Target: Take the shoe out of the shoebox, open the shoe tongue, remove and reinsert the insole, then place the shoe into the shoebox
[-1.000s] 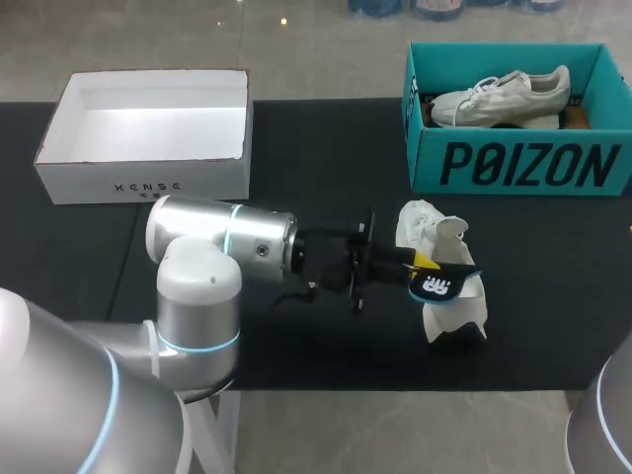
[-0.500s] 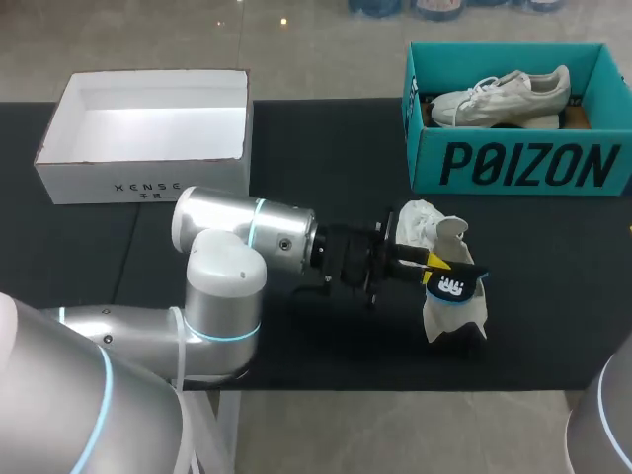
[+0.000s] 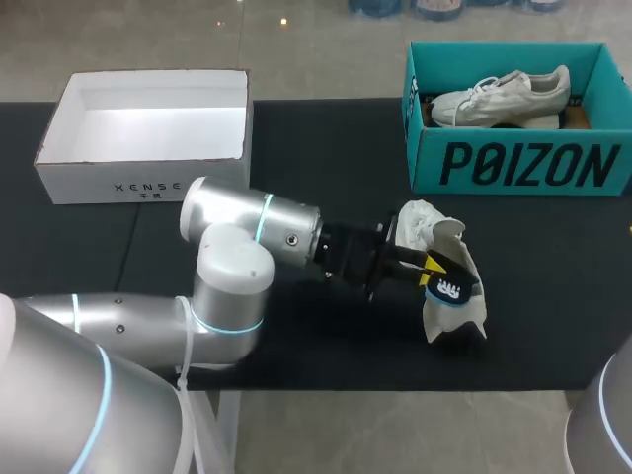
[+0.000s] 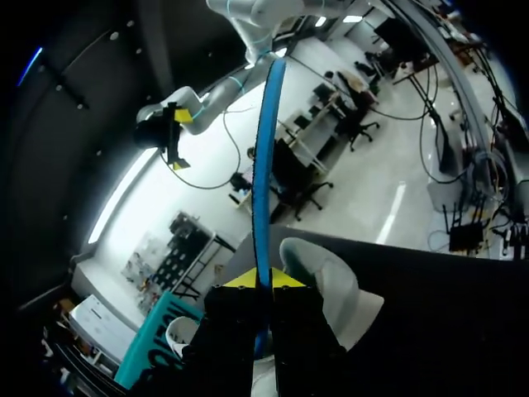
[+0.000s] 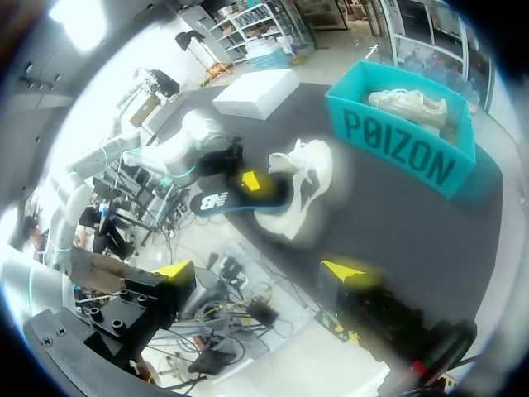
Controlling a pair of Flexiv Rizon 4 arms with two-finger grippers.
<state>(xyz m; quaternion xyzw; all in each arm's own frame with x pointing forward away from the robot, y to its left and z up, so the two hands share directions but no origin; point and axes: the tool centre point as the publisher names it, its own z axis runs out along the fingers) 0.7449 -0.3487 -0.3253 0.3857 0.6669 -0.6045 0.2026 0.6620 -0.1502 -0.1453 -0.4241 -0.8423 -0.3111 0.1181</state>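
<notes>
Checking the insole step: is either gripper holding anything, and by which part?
The left gripper is shut on the insole, pinching its two faces near one edge. The right gripper is open and holds nothing.

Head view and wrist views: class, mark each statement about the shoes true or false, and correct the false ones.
1. The left end effector grips the insole. True.
2. The teal box holds no shoe. False: a second shoe lies in it.
3. The shoe nearest the insole sits in the teal box. False: it stands on the table, in front of that box.
4. The right end effector is open. True.
</notes>
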